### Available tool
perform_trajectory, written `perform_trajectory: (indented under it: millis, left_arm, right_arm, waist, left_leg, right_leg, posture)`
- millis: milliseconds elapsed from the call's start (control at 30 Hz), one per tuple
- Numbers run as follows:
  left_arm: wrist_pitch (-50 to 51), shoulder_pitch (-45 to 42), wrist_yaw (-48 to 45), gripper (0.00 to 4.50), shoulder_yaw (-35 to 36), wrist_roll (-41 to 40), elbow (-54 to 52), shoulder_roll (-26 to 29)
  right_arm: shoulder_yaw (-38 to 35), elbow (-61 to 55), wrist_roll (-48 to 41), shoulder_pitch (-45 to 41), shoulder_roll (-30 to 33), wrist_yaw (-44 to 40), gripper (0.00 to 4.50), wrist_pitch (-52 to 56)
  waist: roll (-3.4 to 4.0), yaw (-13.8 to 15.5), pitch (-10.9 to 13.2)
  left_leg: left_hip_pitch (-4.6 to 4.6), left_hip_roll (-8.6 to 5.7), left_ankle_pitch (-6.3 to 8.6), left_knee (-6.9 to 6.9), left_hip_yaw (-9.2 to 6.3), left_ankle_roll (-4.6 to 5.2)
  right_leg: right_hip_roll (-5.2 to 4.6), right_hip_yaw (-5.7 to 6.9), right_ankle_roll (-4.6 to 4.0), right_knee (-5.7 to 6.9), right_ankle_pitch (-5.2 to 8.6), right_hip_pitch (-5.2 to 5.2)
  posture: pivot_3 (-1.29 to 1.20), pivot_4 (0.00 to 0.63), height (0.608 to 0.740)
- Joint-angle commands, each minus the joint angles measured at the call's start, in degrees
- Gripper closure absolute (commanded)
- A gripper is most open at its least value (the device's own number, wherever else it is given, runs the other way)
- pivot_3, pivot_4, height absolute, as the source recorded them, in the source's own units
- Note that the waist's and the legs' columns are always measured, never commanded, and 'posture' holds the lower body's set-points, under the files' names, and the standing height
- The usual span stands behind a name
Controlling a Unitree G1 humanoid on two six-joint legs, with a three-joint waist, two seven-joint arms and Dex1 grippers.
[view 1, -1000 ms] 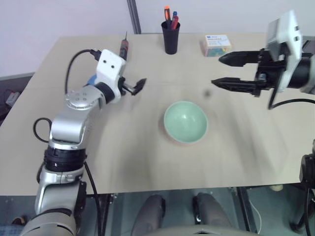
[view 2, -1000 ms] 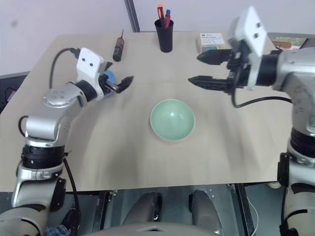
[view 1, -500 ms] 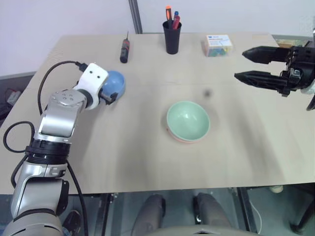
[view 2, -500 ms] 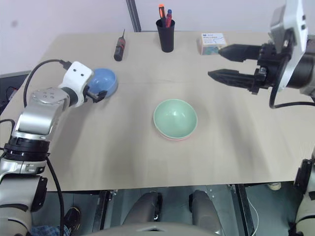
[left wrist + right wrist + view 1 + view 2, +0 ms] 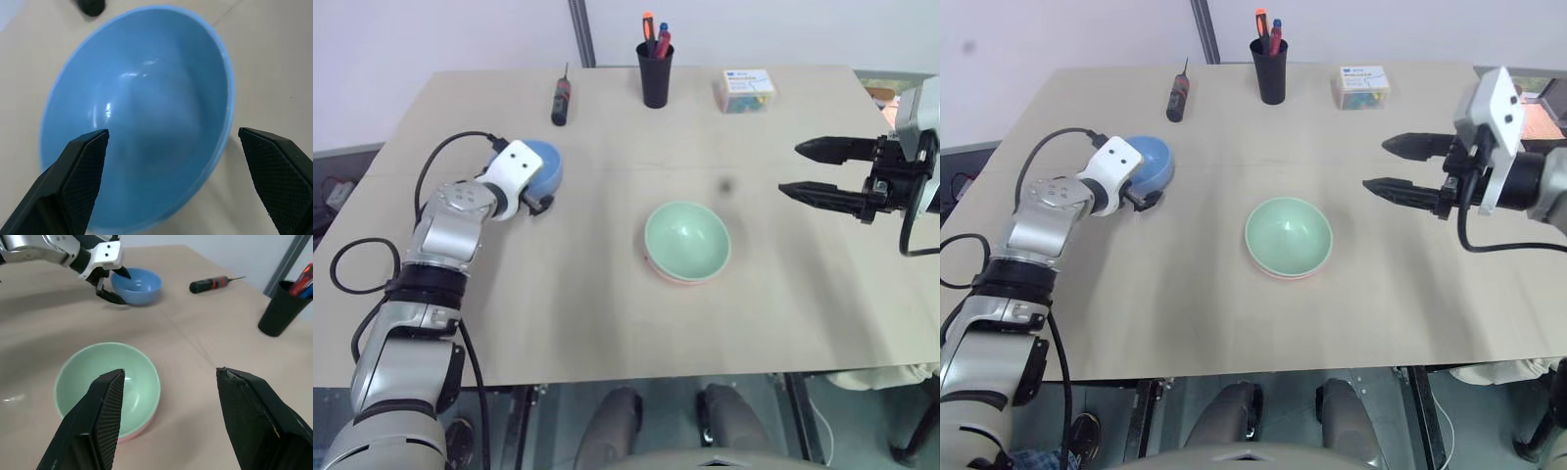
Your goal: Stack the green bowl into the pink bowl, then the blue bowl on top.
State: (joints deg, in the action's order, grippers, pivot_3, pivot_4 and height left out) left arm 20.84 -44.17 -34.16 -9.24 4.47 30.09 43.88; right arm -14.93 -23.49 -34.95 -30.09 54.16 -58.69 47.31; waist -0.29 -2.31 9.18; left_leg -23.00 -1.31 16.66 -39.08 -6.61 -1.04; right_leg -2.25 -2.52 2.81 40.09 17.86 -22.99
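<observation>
Since the earlier frames, the left gripper has been lowered onto the blue bowl, which was then hidden behind the arm; the right gripper has been drawn back toward the table's right edge.

Blue bowl: found upright on the left part of the table, its near rim straddled by the widely spread left fingers; no closure is yet seen. Green bowl: seated in the pink bowl at table centre, only a pink sliver being visible beneath; the first step is judged complete, the second in hand.

Next move, as judged: the fingers are to be closed on the blue rim, the bowl lifted and carried across to the stack.

Right gripper: held above the table well apart from the stack, fingers parted, nothing carried.

Noted along the far edge: a screwdriver, a black pen cup, a small box; none is judged to obstruct the path.
</observation>
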Motion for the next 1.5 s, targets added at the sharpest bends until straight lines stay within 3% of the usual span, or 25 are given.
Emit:
perform_trajectory:
  millis: [33, 300, 567, 633, 700, 900, 1300, 1333, 1367, 1400, 1500]
  left_arm:
    - [-6.9, -3.6, -0.5, 0.0, -0.1, 2.4, 7.3, -0.2]
    - [-12.3, -5.8, -1.4, 0.0, -0.1, 4.4, 13.5, -1.9]
    - [-14.4, -6.5, -1.9, 3.31, 0.2, 5.5, 16.0, -3.1]
    - [-15.2, -6.6, -2.2, 4.03, 0.1, 5.9, 16.6, -3.2]
    - [-15.7, -6.7, -2.4, 4.47, 0.2, 6.1, 17.0, -3.4]
    - [-17.0, -7.1, -2.5, 4.48, 0.4, 6.3, 17.4, -3.8]
    - [-24.6, -10.7, -14.6, 4.48, -3.0, 6.1, 10.8, -6.8]
    - [-26.2, -11.4, -15.4, 4.48, -3.1, 6.0, 11.3, -7.2]
    - [-33.5, -10.8, -19.1, 4.48, 0.9, -0.5, 12.7, -9.5]
    - [-34.9, -11.5, -18.7, 4.48, 0.4, 0.6, 13.1, -9.2]
    - [-35.5, -14.8, -20.0, 4.48, -3.3, 3.1, 4.2, -11.2]
  right_arm:
    - [-1.2, 0.6, 1.1, 2.9, 1.9, -1.6, 1.37, -4.3]
    - [-3.0, -0.8, -2.2, 4.8, 2.8, -1.7, 1.37, -4.6]
    - [-4.5, -1.9, -6.2, 4.6, 3.4, -1.7, 1.28, -4.8]
    - [-4.4, -1.9, -6.5, 4.3, 3.4, -1.3, 1.28, -4.9]
    - [-4.3, -1.8, -6.9, 3.9, 3.3, -0.8, 1.28, -5.0]
    - [-4.4, -1.8, -8.0, 3.6, 3.2, -0.1, 1.28, -5.1]
    - [-6.5, -1.1, -15.1, 0.1, 1.7, 2.8, 1.28, -4.1]
    - [-6.0, -0.6, -15.0, -0.3, 1.7, 3.0, 1.28, -4.2]
    - [-6.1, -0.8, -15.3, 0.0, 2.0, 3.5, 1.28, -3.6]
    - [-6.5, -1.3, -15.6, 0.8, 2.2, 3.8, 1.28, -3.3]
    - [-8.3, -1.6, -14.6, 3.4, 3.6, 3.6, 1.28, -3.8]
  waist:
    - [-0.02, 0.0, 0.0]
    - [-0.03, 0.0, 0.0]
    - [-0.04, -0.1, 0.0]
    - [-0.04, 0.0, 0.0]
    - [-0.03, 0.0, 0.0]
    - [-0.05, 0.0, 0.0]
    - [-0.13, 0.2, 0.1]
    - [-0.17, 0.2, 0.1]
    - [-0.19, 0.2, 0.1]
    - [-0.2, 0.2, 0.1]
    - [-0.24, 0.2, 0.1]
  left_leg:
    - [-0.01, -0.02, 0.0, -0.04, -0.02, 0.0]
    - [0.0, -0.03, 0.0, -0.08, -0.03, 0.0]
    - [0.0, -0.04, 0.0, -0.13, -0.04, 0.01]
    - [0.0, -0.04, 0.0, -0.15, -0.02, 0.01]
    - [0.04, -0.04, 0.0, -0.18, 0.0, 0.01]
    - [0.07, -0.05, 0.0, -0.25, 0.01, 0.02]
    - [0.06, -0.05, -0.02, -0.34, 0.01, 0.05]
    - [0.06, -0.05, -0.02, -0.35, 0.01, 0.06]
    - [0.06, -0.05, -0.02, -0.35, 0.0, 0.06]
    - [0.05, -0.02, -0.03, -0.35, 0.01, 0.05]
    - [0.01, 0.0, -0.03, -0.34, 0.02, 0.06]
  right_leg:
    - [0.0, 0.03, 0.0, 0.0, 0.0, 0.01]
    - [0.0, 0.02, 0.0, 0.06, 0.0, 0.0]
    - [0.0, 0.02, 0.0, 0.11, 0.0, 0.0]
    - [0.0, 0.0, 0.0, 0.17, 0.0, 0.0]
    - [-0.01, 0.0, 0.0, 0.23, 0.0, 0.01]
    - [-0.01, -0.03, 0.01, 0.38, 0.0, 0.0]
    - [-0.06, -0.03, 0.01, 0.54, 0.0, 0.0]
    - [-0.06, -0.02, 0.01, 0.54, 0.0, 0.0]
    - [-0.06, -0.01, 0.01, 0.54, 0.0, 0.0]
    - [-0.06, -0.02, 0.01, 0.52, 0.0, -0.01]
    - [-0.08, -0.03, 0.01, 0.49, 0.0, -0.04]
  posture:
    - [0.0, 0.15, 0.74]
    - [0.0, 0.15, 0.74]
    - [0.0, 0.15, 0.74]
    - [0.0, 0.15, 0.74]
    - [0.0, 0.15, 0.74]
    - [0.0, 0.15, 0.74]
    - [0.0, 0.15, 0.74]
    - [0.0, 0.15, 0.74]
    - [0.0, 0.15, 0.74]
    - [0.0, 0.15, 0.74]
    - [0.0, 0.15, 0.74]
